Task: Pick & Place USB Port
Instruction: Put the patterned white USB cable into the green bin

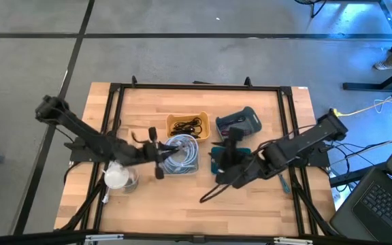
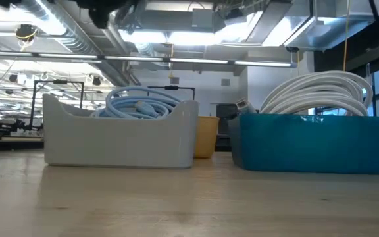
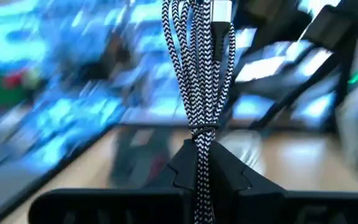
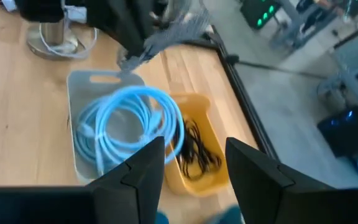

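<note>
The cable [image 3: 197, 81], braided black-and-white, is folded into a bundle of loops with a silver plug, above the grey bin [image 4: 82, 155].

Colours and patterns. The braided cable [image 3: 197, 74] showed a black-and-white zigzag weave with a silver plug end. A light-blue cable coil [image 4: 129, 127] lay in a pale grey bin [image 4: 82, 165]; black cables [image 4: 197, 152] filled a yellow bin [image 4: 213, 177]. A teal bin [image 2: 311, 141] held white cable [image 2: 321, 92]. The tabletop [image 1: 243, 207] was light wood grain, framed in black; both arms were dark.
</note>
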### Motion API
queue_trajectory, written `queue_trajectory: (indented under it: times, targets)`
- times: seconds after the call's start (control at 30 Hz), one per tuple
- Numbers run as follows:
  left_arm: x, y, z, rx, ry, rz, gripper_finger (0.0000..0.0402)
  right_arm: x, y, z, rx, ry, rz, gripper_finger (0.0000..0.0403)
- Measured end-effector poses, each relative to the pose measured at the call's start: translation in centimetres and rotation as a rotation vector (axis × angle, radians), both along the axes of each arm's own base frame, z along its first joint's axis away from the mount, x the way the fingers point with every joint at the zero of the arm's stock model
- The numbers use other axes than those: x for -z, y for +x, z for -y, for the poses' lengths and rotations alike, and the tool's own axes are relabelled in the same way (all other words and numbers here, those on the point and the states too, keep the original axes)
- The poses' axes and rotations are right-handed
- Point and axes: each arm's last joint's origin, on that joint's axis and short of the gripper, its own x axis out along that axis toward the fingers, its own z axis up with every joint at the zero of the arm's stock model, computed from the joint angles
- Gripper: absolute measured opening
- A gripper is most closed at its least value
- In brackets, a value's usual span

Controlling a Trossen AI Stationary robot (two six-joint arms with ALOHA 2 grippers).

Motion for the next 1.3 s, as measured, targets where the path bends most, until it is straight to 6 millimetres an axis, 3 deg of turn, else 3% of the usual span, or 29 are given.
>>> queue_trajectory:
  times: [0.13, 0.27, 0.43, 0.9, 1.03, 1.17, 1.3]
  targets:
    - [0.8, -1.0, -2.2, 0.142, 0.009, 0.216, 0.0012, 0.1, 1.7, 0.1, -0.025, -0.020, 0.049, 0.0173]
    - [1.1, -0.7, -3.6, 0.211, 0.035, 0.227, 0.0012, -0.7, 3.2, 0.5, -0.067, -0.004, 0.135, 0.0173]
    - [0.0, 0.1, -4.8, 0.304, 0.061, 0.273, 0.0012, -1.9, 4.9, 2.0, -0.181, 0.104, 0.241, 0.0173]
    - [-2.3, 1.5, -6.8, 0.423, 0.102, 0.281, 0.0012, -2.2, 7.0, 3.8, -0.245, 0.167, 0.342, 0.0169]
    - [-2.4, 1.6, -6.8, 0.432, 0.103, 0.281, 0.0012, -2.1, 7.2, 4.0, -0.229, 0.170, 0.351, 0.0125]
    - [-2.3, 1.6, -6.8, 0.432, 0.099, 0.270, 0.0012, -2.1, 7.2, 4.1, -0.224, 0.165, 0.352, 0.0030]
    - [-2.2, 1.7, -6.9, 0.410, 0.077, 0.256, 0.0032, -1.9, 7.1, 4.2, -0.160, 0.120, 0.332, 0.0020]
